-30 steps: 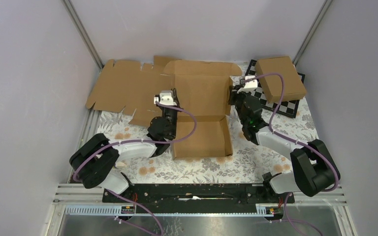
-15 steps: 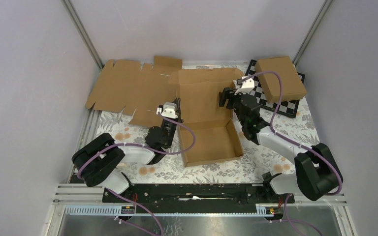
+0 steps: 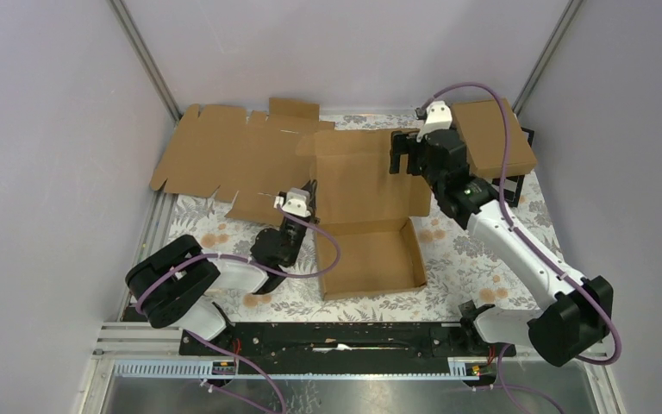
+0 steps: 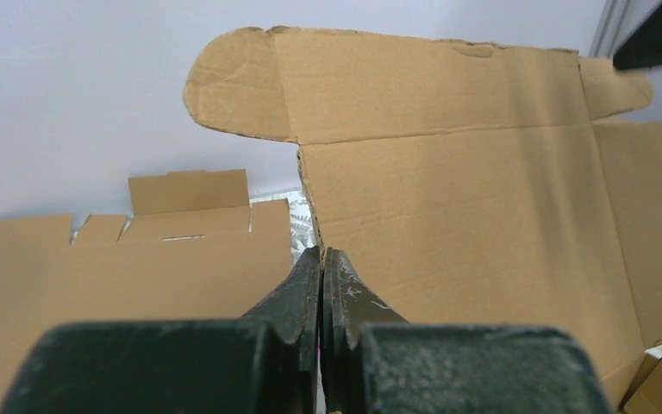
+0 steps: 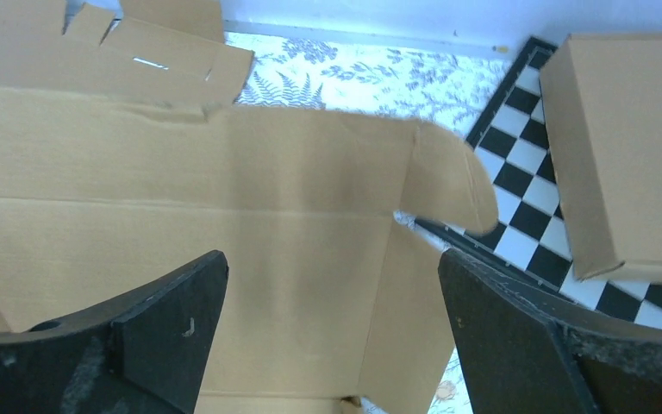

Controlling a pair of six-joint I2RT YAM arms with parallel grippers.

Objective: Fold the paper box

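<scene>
The paper box [image 3: 369, 216] lies mid-table, its shallow tray [image 3: 371, 257] near me and its lid panel [image 3: 358, 172] tilted up behind. My left gripper [image 3: 312, 193] is shut on the lid panel's left edge; in the left wrist view the cardboard edge runs between the closed fingertips [image 4: 321, 259]. My right gripper [image 3: 405, 159] hangs open above the lid's right side, touching nothing. In the right wrist view the lid [image 5: 224, 198] and its rounded side flap [image 5: 452, 177] lie below the wide-apart right gripper [image 5: 332, 272].
A wide flat cardboard sheet [image 3: 224, 155] lies at the back left. A chessboard [image 3: 517, 185] at the back right carries another closed brown box [image 3: 521, 147]. Grey walls enclose the floral tablecloth [image 3: 465, 259] on three sides.
My right gripper opened, let go of the box's right side and rose toward the back. The left gripper pulled back toward me, and the box slid and turned with it.
</scene>
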